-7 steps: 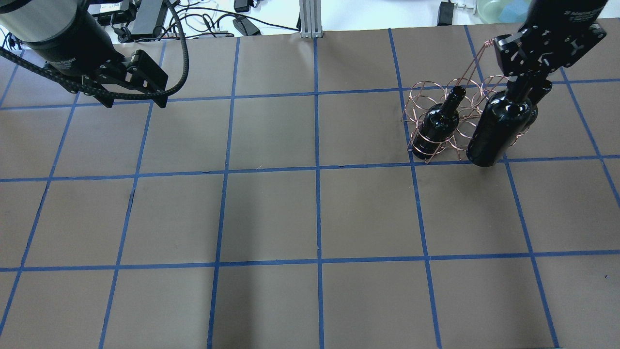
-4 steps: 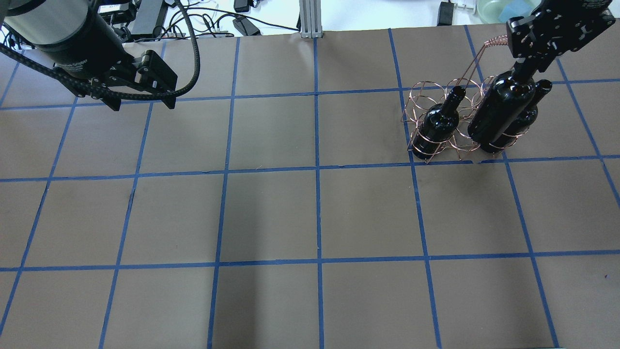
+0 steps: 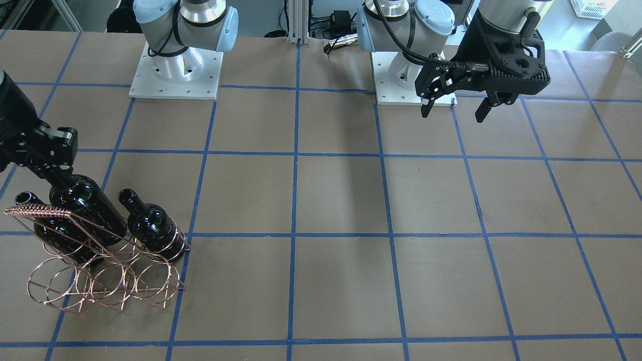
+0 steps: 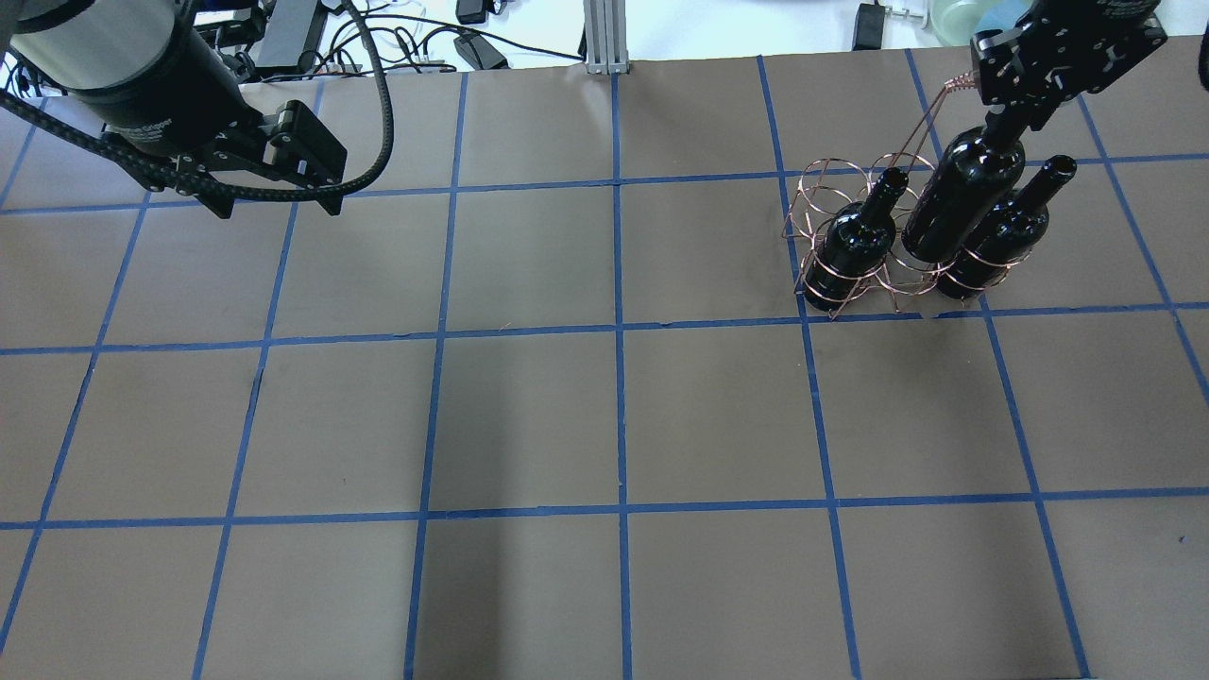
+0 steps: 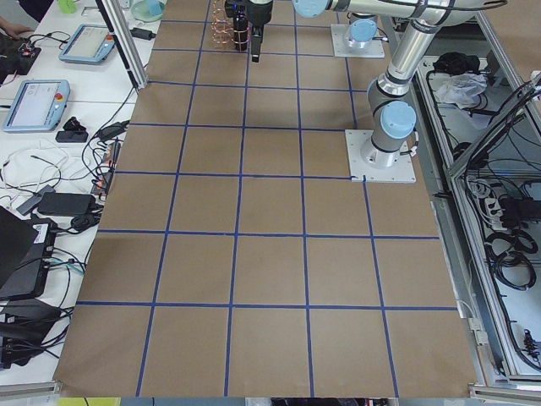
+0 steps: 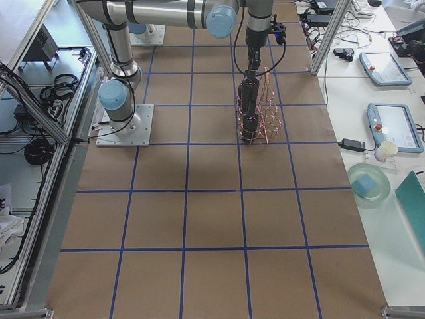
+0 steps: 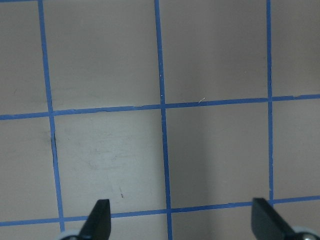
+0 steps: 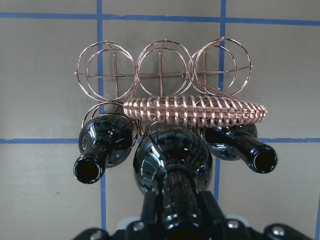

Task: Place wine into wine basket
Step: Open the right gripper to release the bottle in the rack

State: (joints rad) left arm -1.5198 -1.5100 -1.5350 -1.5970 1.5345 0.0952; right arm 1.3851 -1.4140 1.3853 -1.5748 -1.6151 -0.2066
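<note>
Descent of the wine (image 4: 959, 203) into the wine basket (image 8: 195, 108) is what has changed over the last second. A second ago the bottle was being carried high and forward of the rack, its base hanging over the counter (image 4: 614, 425) in front of the rings. Then it was brought back over the near row, and now it is seen lower, with its body threaded into the middle ring of the row nearest the robot. There it is flanked by the bottle on one side (image 4: 855, 241) and the bottle on the other (image 4: 1006, 231), both already seated. The neck is gripped by the right gripper (image 4: 1007, 125), whose jaws are clamped on it. From the right wrist view the held bottle's shoulder looms larger than its neighbours', so it is judged to sit somewhat higher than they do and perhaps not yet to be resting on the rack's floor. It is also seen leaning slightly away from upright in the overhead view, close to the coil-wrapped handle, though contact cannot be made out. The left gripper (image 3: 453, 114) has been shifted only a little and is held well apart from the rack over bare counter, its jaws apart and empty. The placement is thus judged nearly complete: a short further lowering and a release appear to be all that is left.
</note>
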